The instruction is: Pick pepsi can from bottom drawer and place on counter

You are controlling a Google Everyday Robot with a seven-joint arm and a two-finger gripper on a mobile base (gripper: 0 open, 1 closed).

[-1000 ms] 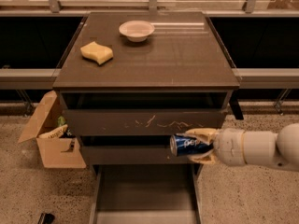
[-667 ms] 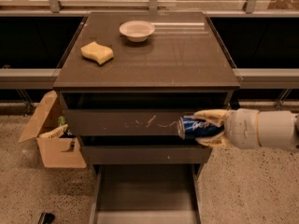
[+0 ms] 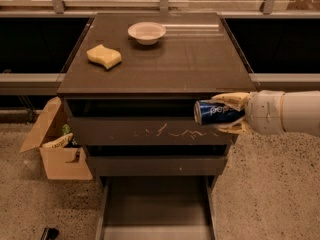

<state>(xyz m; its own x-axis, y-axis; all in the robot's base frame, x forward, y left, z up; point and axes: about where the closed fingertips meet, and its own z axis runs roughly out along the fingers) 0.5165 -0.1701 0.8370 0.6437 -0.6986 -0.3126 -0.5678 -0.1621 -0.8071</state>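
Gripper [image 3: 231,113] at right of frame clamps the pepsi can [image 3: 216,111] sideways, below the counter [image 3: 165,59] edge, above the open bottom drawer [image 3: 155,204].

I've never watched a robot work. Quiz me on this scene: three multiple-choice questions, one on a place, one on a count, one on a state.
1. Where is the small dark blue metal pepsi can?
A. On the floor.
B. In the robot's two-finger gripper, before the cabinet's right side.
C. On the window ledge.
2. How many things lie on the flat dark brown counter?
A. Two.
B. None.
C. Four.
3. How is the dark grey-brown bottom drawer?
A. Shut.
B. Open, holding a cup.
C. Pulled out, nothing showing inside.
Answers: 1 B, the gripper clasps the sideways can. 2 A, a yellow sponge and a white bowl. 3 C, its bare floor shows.
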